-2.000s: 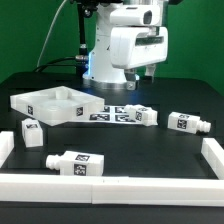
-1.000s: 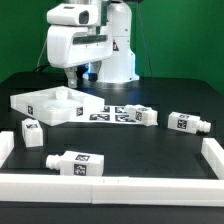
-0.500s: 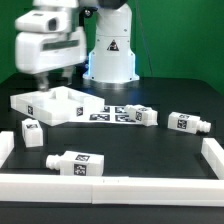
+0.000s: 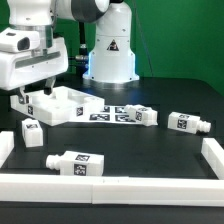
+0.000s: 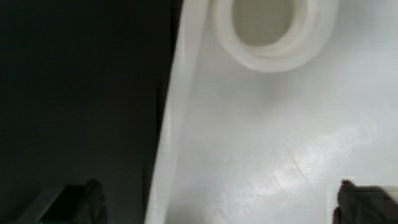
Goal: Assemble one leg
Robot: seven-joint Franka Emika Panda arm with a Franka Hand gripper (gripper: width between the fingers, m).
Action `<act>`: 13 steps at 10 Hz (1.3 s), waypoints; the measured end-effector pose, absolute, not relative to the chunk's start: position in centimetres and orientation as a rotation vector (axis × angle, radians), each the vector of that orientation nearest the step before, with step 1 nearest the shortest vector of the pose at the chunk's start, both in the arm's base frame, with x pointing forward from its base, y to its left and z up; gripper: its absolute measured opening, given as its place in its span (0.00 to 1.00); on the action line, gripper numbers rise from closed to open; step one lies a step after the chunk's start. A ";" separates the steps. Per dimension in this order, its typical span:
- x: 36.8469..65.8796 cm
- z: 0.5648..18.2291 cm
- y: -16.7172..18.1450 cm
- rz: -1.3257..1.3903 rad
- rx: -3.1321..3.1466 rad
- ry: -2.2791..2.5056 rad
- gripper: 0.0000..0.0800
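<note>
Nearest leg (image 4: 30, 131) near open pincer (image 4: 34, 96)

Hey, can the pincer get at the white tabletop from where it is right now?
Probably yes: the pincer hangs open just above a corner of the tabletop, with nothing visible between them.

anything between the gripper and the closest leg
Nothing tall. The gripper hangs open over the tabletop corner at the exterior view's left, and the nearest leg sits just in front of it. Only the tabletop's low rim lies between them, so the way over looks free.
</note>
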State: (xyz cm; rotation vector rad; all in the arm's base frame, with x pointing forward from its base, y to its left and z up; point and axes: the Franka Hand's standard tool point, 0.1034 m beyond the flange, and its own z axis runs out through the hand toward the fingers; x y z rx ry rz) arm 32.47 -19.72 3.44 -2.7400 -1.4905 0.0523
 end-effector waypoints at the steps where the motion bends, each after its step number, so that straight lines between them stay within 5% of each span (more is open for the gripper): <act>1: 32.6 3.2 -19.8 0.055 -2.740 -1.489 0.81; 3: 33.9 1.3 -20.9 0.068 -2.741 -1.476 0.81; 6: 33.8 1.1 -20.9 0.073 -2.738 -1.474 0.78; 8: 33.8 1.1 -20.9 0.073 -2.738 -1.473 0.31; 9: 33.8 1.1 -20.9 0.073 -2.738 -1.473 0.31; 10: 33.8 1.2 -20.9 0.074 -2.749 -1.449 0.14; 13: 36.3 6.0 -19.5 0.072 -2.894 -1.151 0.07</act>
